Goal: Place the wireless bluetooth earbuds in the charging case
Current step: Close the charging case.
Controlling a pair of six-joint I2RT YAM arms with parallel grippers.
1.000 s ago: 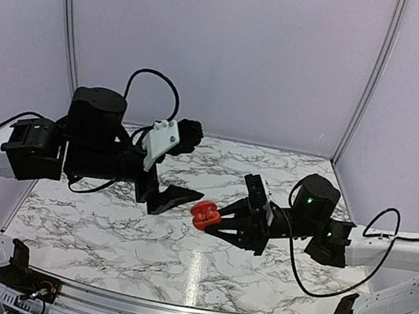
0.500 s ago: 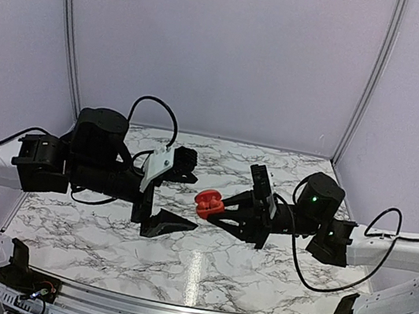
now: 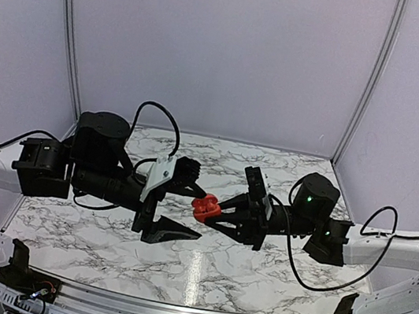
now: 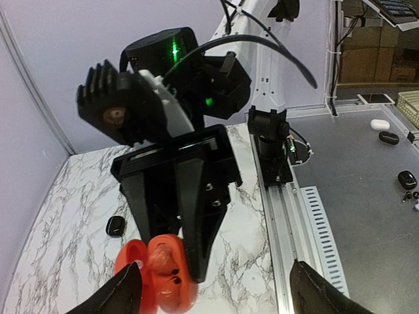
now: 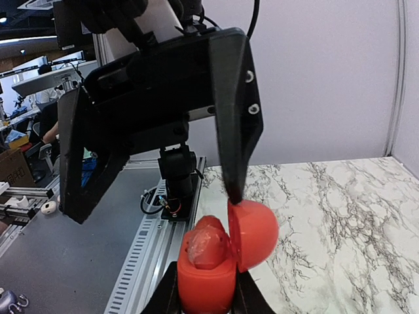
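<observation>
My right gripper [image 3: 211, 210] pinched the red case [image 5: 206, 281] aloft, lid [image 5: 255, 232] open, a red earbud [image 5: 206, 245] seated inside. My left gripper [image 5: 154, 203], fingers wide at the case's 9 o'clock seen from above, should next nudge the lid shut, I judged.

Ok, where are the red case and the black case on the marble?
red case [image 5: 206, 288]: right wrist view, on its lower shell.
black case [image 4: 116, 226]: left wrist view, on its top.

No writing, brand or number is legible in any view — the red case [image 5: 203, 288] is plain plastic. The only sign is a green light [image 4: 174, 47] glowing on the right arm's black housing [image 4: 149, 49]
</observation>
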